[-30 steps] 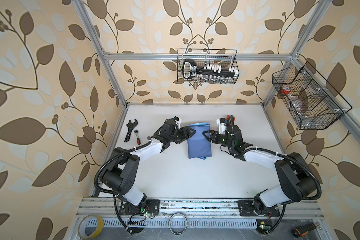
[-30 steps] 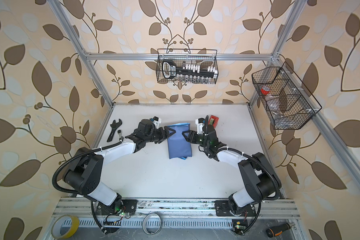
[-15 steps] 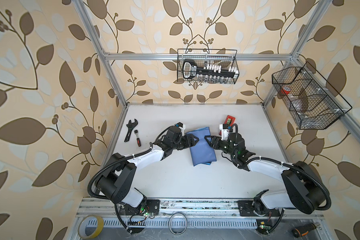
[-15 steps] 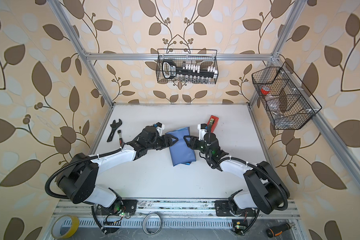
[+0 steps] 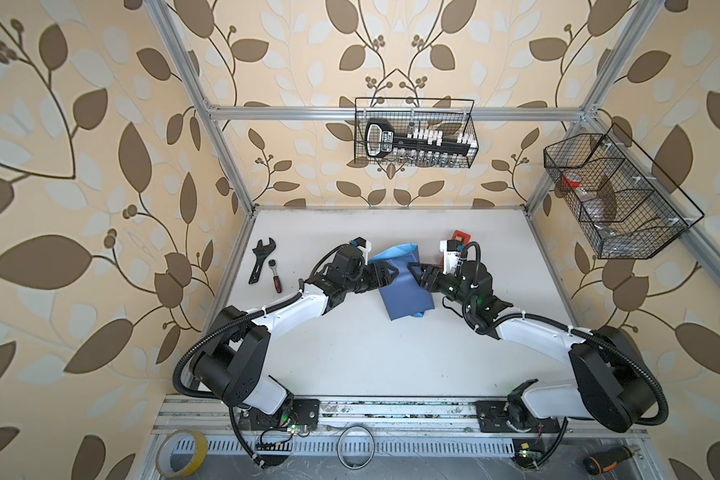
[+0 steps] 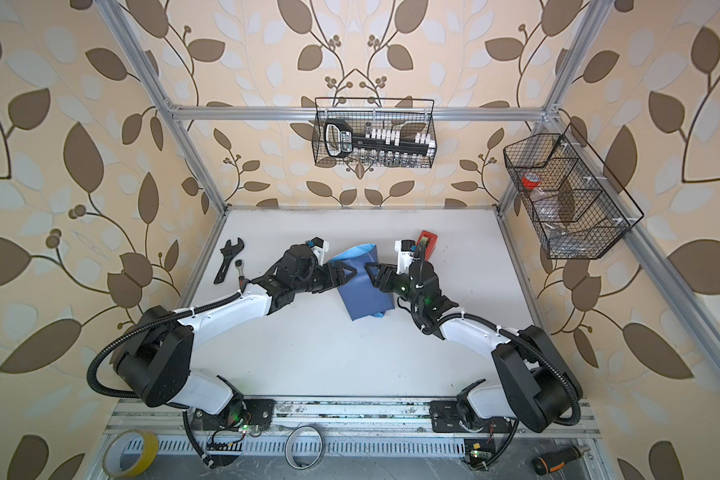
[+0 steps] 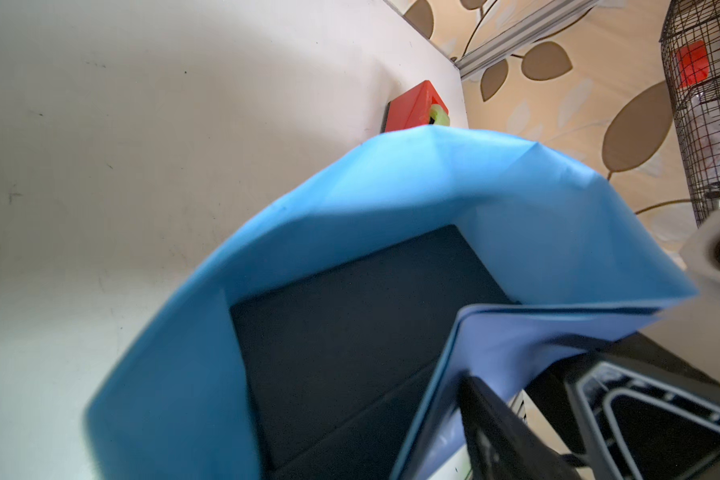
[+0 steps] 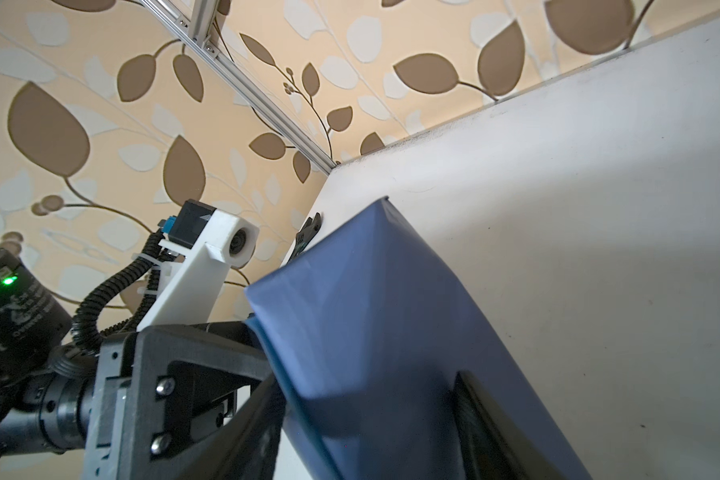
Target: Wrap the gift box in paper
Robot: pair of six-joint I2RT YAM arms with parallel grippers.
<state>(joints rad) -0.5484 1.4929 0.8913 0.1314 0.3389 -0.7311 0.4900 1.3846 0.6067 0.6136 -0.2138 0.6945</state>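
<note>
The paper [image 5: 404, 291] [image 6: 362, 297] lies folded round the gift box at mid table, slate-blue face out, and the bundle is skewed. My left gripper [image 5: 393, 272] [image 6: 349, 272] reaches onto it from the left. My right gripper [image 5: 413, 269] [image 6: 369, 268] reaches in from the right, tips nearly meeting over the bundle. The left wrist view looks into the open sleeve: dark gift box [image 7: 350, 332], sky-blue paper [image 7: 391, 199] arched over it, one finger [image 7: 491, 432] against the outer flap. In the right wrist view the wrapped bundle [image 8: 371, 311] fills the span between both fingers [image 8: 479, 415].
A red tape dispenser [image 5: 460, 239] [image 6: 428, 242] [image 7: 412, 108] stands just behind my right wrist. A black wrench [image 5: 262, 259] and a ratchet [image 5: 276, 278] lie at the table's left edge. Wire baskets hang on the back wall [image 5: 414, 133] and the right frame [image 5: 616, 195].
The bundle has turned, its near end swinging right. Both grippers have come in closer over it and both arms have stretched lower. The red dispenser now shows behind the right wrist.
</note>
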